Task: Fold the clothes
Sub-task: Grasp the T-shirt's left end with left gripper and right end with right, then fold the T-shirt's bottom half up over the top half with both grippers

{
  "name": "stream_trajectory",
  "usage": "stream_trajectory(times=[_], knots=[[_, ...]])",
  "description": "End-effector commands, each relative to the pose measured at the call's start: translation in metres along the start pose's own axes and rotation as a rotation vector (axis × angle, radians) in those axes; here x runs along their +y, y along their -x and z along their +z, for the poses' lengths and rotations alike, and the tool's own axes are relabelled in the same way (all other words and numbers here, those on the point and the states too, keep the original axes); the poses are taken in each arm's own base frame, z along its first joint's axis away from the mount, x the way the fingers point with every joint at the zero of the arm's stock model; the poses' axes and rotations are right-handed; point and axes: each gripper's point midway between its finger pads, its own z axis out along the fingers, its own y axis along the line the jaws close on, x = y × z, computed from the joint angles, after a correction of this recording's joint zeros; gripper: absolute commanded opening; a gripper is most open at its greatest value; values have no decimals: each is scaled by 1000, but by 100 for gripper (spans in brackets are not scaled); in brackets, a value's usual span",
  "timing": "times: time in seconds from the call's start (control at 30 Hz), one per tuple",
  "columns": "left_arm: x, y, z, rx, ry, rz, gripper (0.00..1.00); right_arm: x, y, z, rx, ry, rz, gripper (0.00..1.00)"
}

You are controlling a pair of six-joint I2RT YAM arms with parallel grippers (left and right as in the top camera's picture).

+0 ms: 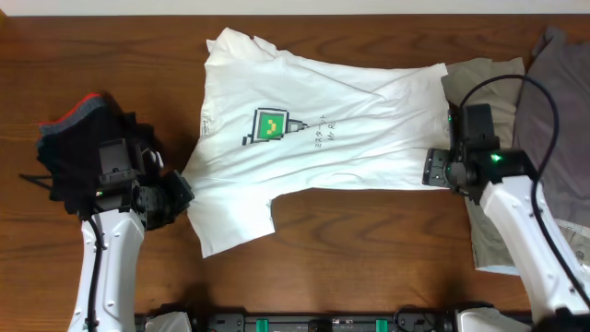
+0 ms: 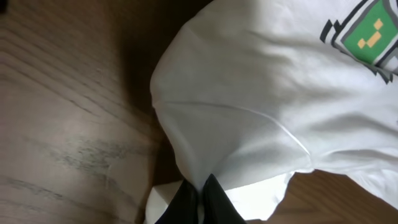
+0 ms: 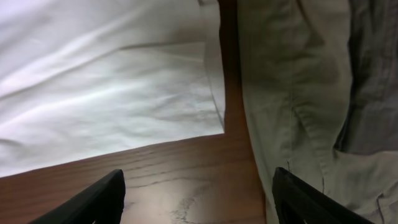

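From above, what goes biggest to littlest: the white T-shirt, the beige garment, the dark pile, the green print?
1. white T-shirt
2. beige garment and dark pile: look alike; the beige one is partly hidden
3. green print

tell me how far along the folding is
Early. The white T-shirt with the green pixel print lies spread out, no fold made. In hand: the left gripper is pinched on its edge; the right gripper hangs open over the wooden table by its other end. Left: every fold, plus the beige garment and grey garment.

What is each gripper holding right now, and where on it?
Left gripper pinches the white T-shirt at its left edge; right gripper is open, holding nothing.
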Motion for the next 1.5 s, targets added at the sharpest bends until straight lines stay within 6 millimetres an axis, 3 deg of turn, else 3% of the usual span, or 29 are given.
stream_trajectory(times=[0.0,0.27,0.43,0.67,0.83,0.9,1.03,1.17,1.2,1.33,1.47], knots=[[6,4,-2,-18,34,17,6,-6,-4,18,63,-32,30,74],[7,1,-2,-5,38,13,6,-11,-30,67,235,-86,20,73],[7,1,-2,-5,38,14,6,-13,-34,89,275,-92,35,76],[7,1,-2,-5,38,14,6,-4,-42,112,318,-59,32,76],[7,1,-2,-5,38,13,6,10,-36,118,298,21,8,75],[7,1,-2,-5,38,13,6,12,-34,118,293,31,10,70],[7,1,-2,-5,38,13,6,12,-36,118,302,31,9,41],[7,1,-2,-5,38,13,6,12,-38,117,308,29,9,6],[7,1,-2,-5,38,13,6,12,-38,117,309,29,9,1],[8,-3,-3,11,44,10,6,11,-40,112,319,31,9,1],[9,-9,-10,15,45,51,6,5,-34,88,307,31,18,1]])
